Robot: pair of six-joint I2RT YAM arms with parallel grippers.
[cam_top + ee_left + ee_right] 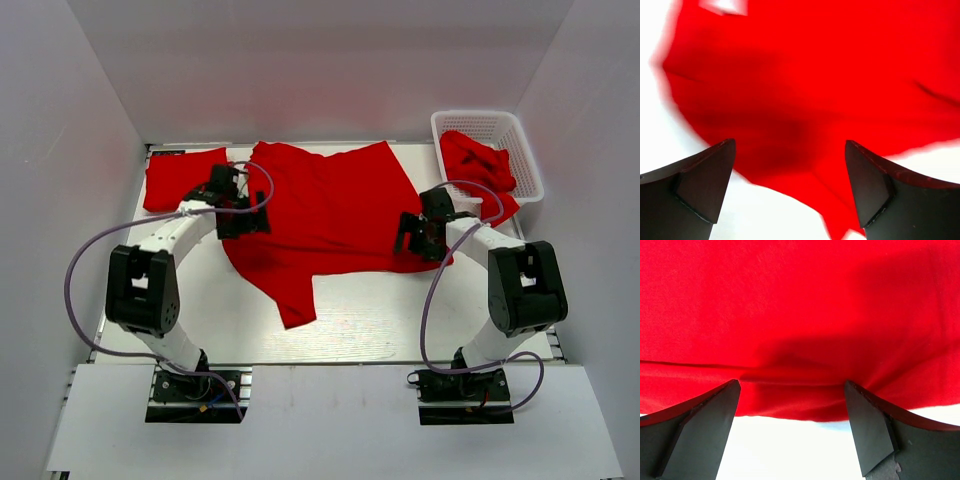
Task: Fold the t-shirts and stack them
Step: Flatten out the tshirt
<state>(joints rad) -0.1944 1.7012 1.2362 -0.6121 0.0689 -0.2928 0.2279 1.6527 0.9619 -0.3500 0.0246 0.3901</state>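
**Count: red t-shirts in three places, one basket, two arms**

The red t-shirts show in three places on the worktop (400, 330). One spread t-shirt (330, 215) lies across its middle. One smaller folded piece (180, 178) lies at the far left corner. One crumpled heap (478, 165) sits in the basket at the far right corner, and how many shirts it holds cannot be told.

There is one white lattice basket (520, 135).

There are two arms, the left arm (165, 260) and the right arm (500, 270). Each carries one pincer, the left pincer (790, 145) and the right pincer (792, 385). Each pincer has two dark fingers (705, 185), four in all.
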